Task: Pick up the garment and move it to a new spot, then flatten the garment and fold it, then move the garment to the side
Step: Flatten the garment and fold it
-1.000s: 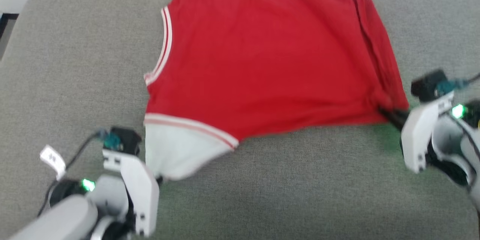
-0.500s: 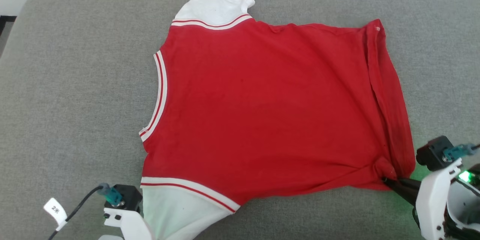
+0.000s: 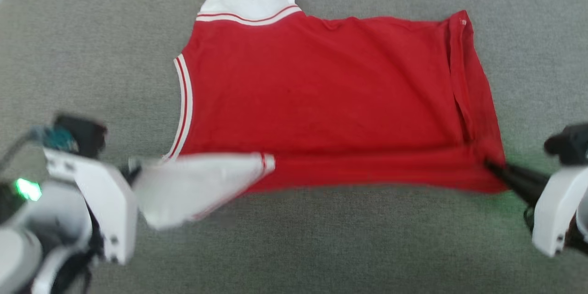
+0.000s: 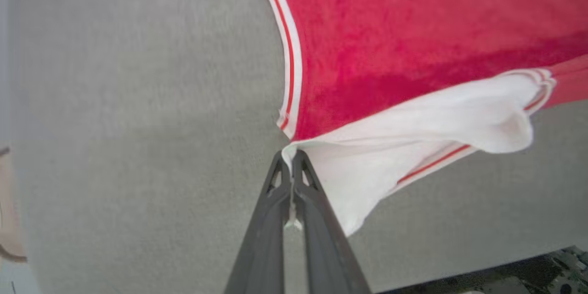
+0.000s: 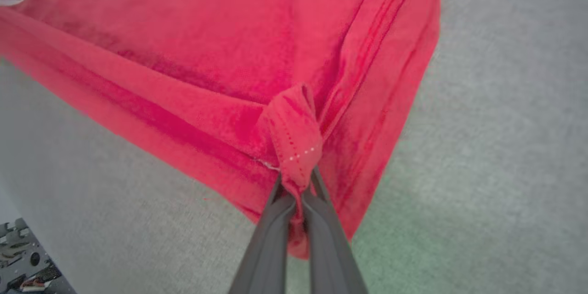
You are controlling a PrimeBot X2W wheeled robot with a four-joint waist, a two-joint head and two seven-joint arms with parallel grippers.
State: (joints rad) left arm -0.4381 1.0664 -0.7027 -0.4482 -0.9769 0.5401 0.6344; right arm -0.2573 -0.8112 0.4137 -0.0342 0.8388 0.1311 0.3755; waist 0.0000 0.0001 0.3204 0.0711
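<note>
While left gripper (image 4: 291, 158) pinches the sleeve (image 3: 197, 186) and right gripper (image 5: 299, 188) the hem corner (image 5: 294, 138) of the garment (image 3: 321, 101), uneven pull may slip the thin sleeve bite, skewing the fold.

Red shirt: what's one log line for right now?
garment: on grey cushion, near edge lifted | left gripper: shut on white sleeve | right gripper: shut on red corner

garment (image 3: 321, 101) lying on cushion (image 3: 82, 46), centred
</note>
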